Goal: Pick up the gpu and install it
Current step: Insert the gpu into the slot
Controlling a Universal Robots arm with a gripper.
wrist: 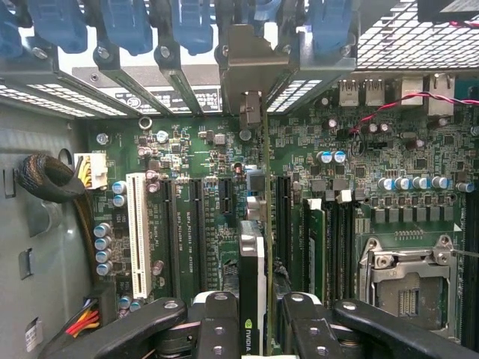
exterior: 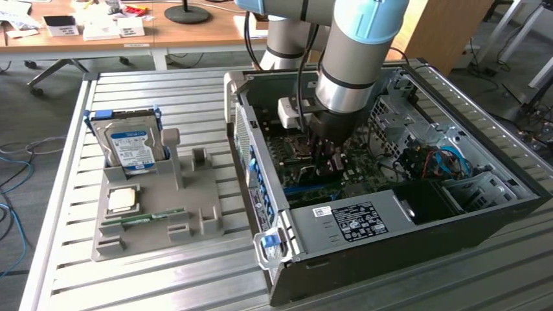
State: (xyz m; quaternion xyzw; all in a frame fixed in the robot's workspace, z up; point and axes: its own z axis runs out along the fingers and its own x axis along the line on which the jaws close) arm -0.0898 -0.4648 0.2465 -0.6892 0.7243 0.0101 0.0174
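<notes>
My gripper (wrist: pixel 258 320) is shut on the gpu (wrist: pixel 252 258), a thin card seen edge-on between the two black fingers (wrist: pixel 217 321), with a green logo near the grip. The card stands upright over the green motherboard (wrist: pixel 194 149), between the long black expansion slots. Its silver bracket (wrist: pixel 251 67) reaches the row of rear slot covers. In the exterior view the arm reaches down into the open computer case (exterior: pixel 389 220), and the gripper (exterior: pixel 324 162) is low over the board with the dark gpu (exterior: pixel 328 170) in it. Whether the card sits fully in a slot I cannot tell.
A white slot (wrist: pixel 137 232), the memory slots and the bare CPU socket (wrist: pixel 404 280) flank the card. Blue latches (wrist: pixel 127 26) line the rear. Beside the case a grey tray (exterior: pixel 203 194) holds a hard drive (exterior: pixel 129 146), a RAM stick (exterior: pixel 142 219) and a chip (exterior: pixel 121 199).
</notes>
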